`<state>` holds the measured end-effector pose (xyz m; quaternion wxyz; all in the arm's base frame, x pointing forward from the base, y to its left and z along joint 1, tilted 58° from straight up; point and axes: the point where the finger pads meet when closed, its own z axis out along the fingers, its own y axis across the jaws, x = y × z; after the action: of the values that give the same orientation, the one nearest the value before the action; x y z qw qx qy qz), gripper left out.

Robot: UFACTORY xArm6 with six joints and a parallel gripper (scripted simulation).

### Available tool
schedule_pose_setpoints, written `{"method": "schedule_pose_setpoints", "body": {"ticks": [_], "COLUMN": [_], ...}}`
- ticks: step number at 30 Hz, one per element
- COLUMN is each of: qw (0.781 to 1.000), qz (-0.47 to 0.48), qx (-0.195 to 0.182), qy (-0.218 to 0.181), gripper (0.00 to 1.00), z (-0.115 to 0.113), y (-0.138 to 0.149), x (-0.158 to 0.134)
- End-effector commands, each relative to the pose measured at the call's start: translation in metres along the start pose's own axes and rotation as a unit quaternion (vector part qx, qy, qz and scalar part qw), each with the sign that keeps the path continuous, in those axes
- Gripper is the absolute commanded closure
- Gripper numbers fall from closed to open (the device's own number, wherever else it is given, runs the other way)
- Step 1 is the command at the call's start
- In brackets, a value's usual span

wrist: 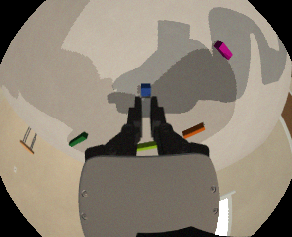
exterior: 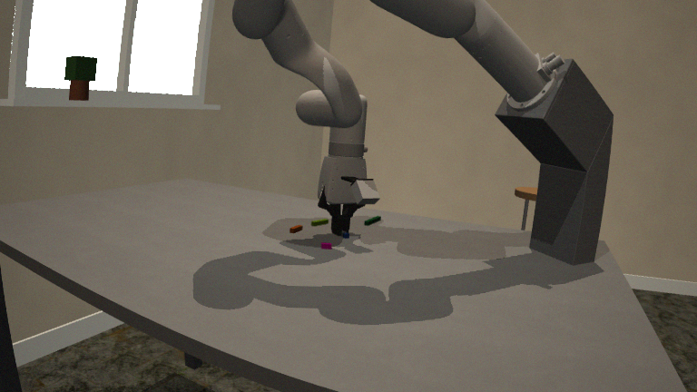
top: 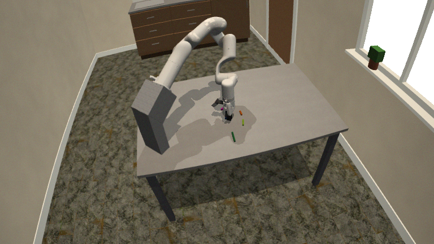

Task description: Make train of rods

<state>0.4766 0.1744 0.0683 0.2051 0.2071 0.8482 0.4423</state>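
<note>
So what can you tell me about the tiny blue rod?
The blue rod is the shortest piece here, a small, plain blue block that looks smooth and solid. The gripper is right by it, its dark fingertips just short of it. It sits low by the grey table, right at the end of the grey rod.

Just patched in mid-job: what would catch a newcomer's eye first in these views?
The big white jointed arm arching from its grey block pedestal over the grey table. Its pincer stands low mid-table, at a grey rod, a tiny blue rod just beyond its fingertips, with short magenta, orange, lime and green rods scattered close around.
</note>
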Motion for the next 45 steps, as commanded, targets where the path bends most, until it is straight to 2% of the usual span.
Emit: {"method": "schedule_pose_setpoints", "body": {"ticks": [1, 15, 16, 18, 19, 24, 25, 27, 28, 40, 45], "qw": [1.000, 1.000, 1.000, 1.000, 1.000, 1.000, 1.000, 1.000, 1.000, 1.000, 1.000], "qz": [0.000, 0.000, 0.000, 0.000, 0.000, 0.000, 0.000, 0.000, 0.000, 0.000, 0.000], "qx": [0.000, 0.000, 0.000, 0.000, 0.000, 0.000, 0.000, 0.000, 0.000, 0.000, 0.000], "qy": [-0.001, -0.001, -0.001, -0.001, -0.001, -0.001, -0.001, -0.001, -0.001, -0.001, -0.001], "gripper": [0.96, 0.96, 0.92, 0.92, 0.88, 0.84, 0.80, 0.80, 0.76, 0.76, 0.76], "z": [-0.0004, -0.0004, -0.0004, -0.0004, -0.0004, -0.0004, -0.0004, -0.0004, -0.0004, -0.0007, -0.0086], "y": [0.0000, 0.0000, 0.0000, 0.0000, 0.0000, 0.0000, 0.0000, 0.0000, 0.0000, 0.0000, 0.0000], "x": [-0.0005, -0.0005, -0.0005, -0.0005, -0.0005, -0.0005, -0.0005, -0.0005, -0.0005, -0.0005, -0.0004]}}
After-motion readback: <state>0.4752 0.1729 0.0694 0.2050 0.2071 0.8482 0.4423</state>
